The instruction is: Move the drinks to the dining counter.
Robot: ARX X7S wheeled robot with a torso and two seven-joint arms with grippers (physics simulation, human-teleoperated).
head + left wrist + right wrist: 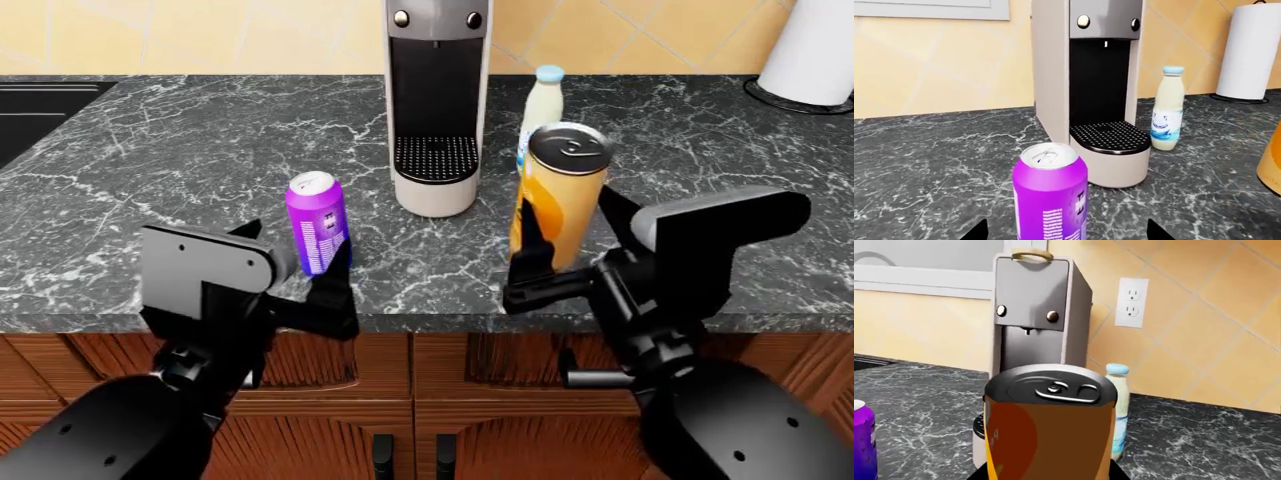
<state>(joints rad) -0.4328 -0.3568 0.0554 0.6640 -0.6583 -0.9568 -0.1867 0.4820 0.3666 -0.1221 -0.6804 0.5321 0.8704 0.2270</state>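
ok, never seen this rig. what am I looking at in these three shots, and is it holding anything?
It is a simulated two-armed robot at a dark marble counter. The head view looks down over both arms; the other two pictures come from cameras near each gripper. On the counter stand a coffee machine, a purple can, a white bottle and a paper towel roll. The right gripper is closed around the orange can, which looks lifted. The left gripper is open with its fingers either side of the purple can, not gripping it.
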